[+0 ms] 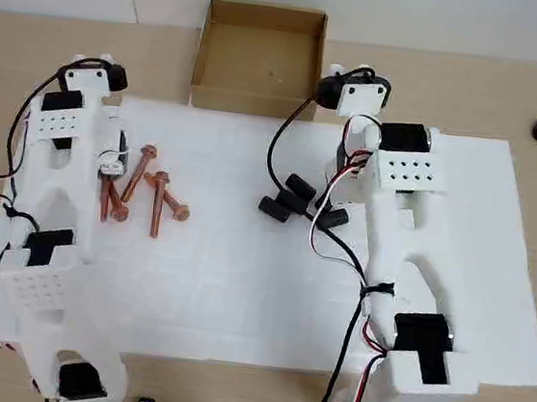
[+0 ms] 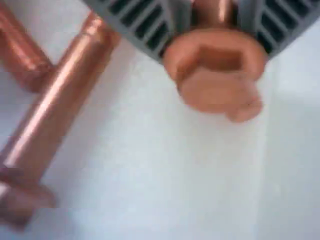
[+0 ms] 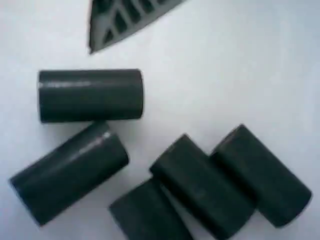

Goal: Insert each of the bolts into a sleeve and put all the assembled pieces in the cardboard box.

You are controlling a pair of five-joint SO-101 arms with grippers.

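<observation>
Left gripper (image 2: 215,15) is clamping a copper bolt (image 2: 215,80) by its shank, beside the loose bolts (image 1: 157,198) lying on the white sheet (image 1: 239,285). Right gripper (image 3: 120,22) is hanging over the black sleeves (image 3: 90,95); apart or together, cannot tell. Cardboard box (image 1: 207,58) is sitting behind the sheet.

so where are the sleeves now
In the high view the sleeves lie clustered on the white foam sheet, beside the right arm, right of the bolts.
</observation>
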